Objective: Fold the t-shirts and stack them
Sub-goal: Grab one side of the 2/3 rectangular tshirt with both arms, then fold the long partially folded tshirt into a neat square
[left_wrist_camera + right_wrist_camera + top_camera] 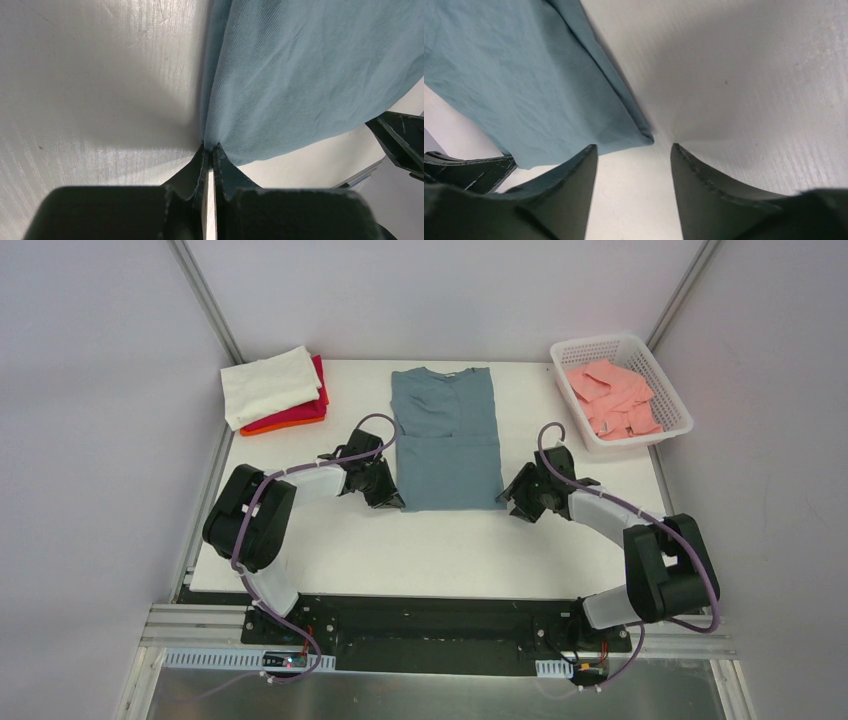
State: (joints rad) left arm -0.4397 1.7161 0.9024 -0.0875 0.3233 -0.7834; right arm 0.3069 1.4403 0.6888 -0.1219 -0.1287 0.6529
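Observation:
A slate blue-grey t-shirt (447,438) lies flat in the middle of the table, folded into a long strip, collar at the far end. My left gripper (392,499) is at its near left corner, shut on that corner of the blue-grey shirt (300,75); the tips (209,146) pinch the fabric edge. My right gripper (508,498) is at the near right corner, open; in the right wrist view the shirt's corner (644,136) lies just ahead of the gap between the fingertips (633,147), not gripped.
A folded stack with a cream-white shirt (268,383) on red (318,400) and orange (275,426) shirts lies at the far left. A white lattice basket (660,370) with salmon-pink shirts (610,395) stands at the far right.

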